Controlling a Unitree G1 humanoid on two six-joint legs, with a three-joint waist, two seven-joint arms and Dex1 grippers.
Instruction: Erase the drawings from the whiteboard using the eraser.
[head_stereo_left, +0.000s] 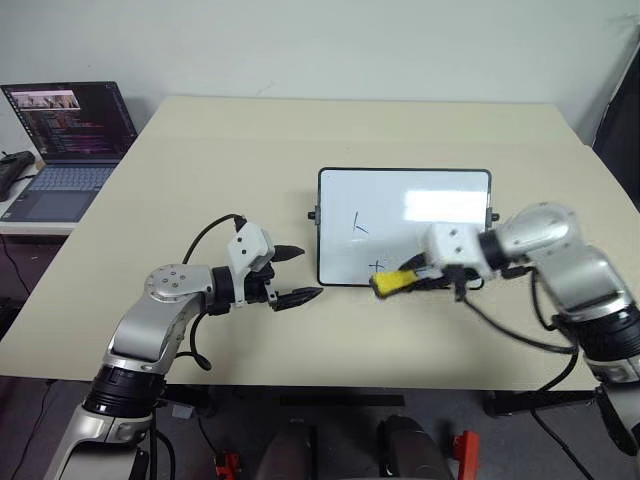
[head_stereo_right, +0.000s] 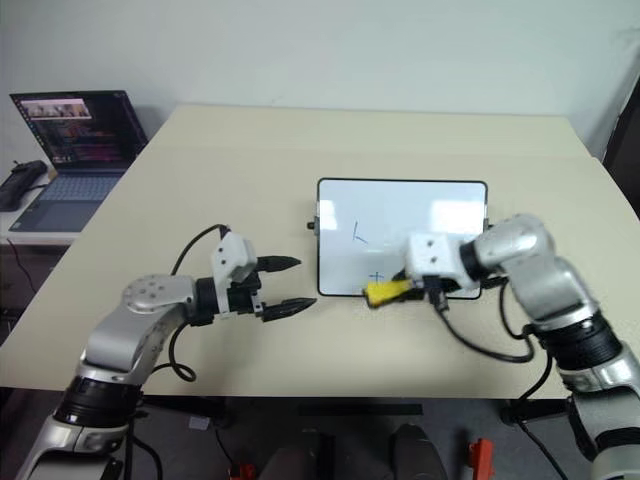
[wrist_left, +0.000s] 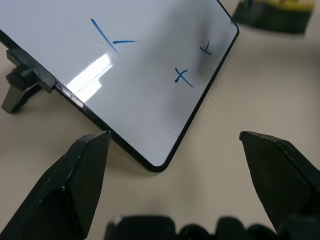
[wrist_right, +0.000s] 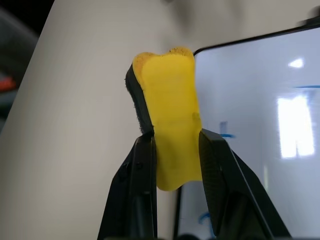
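Note:
The whiteboard (head_stereo_left: 404, 226) lies flat in the middle of the table, black-framed, with blue drawings on it: an L-like angle (head_stereo_left: 359, 226) and a plus sign (head_stereo_left: 376, 266) near its front edge; the left wrist view adds a small squiggle (wrist_left: 205, 48). My right gripper (head_stereo_left: 400, 280) is shut on the yellow eraser (head_stereo_left: 393, 282), which hangs over the board's front edge, beside the plus sign. The eraser's dark felt face (wrist_right: 136, 102) is on one side. My left gripper (head_stereo_left: 297, 274) stands open just left of the board, nothing between its fingers.
An open laptop (head_stereo_left: 65, 150) sits on a side desk at the far left, with a dark object (head_stereo_left: 14, 170) beside it. The beige table (head_stereo_left: 200, 180) stretches wide behind and left of the board. A small black knob (wrist_left: 22, 77) juts from the board's short side.

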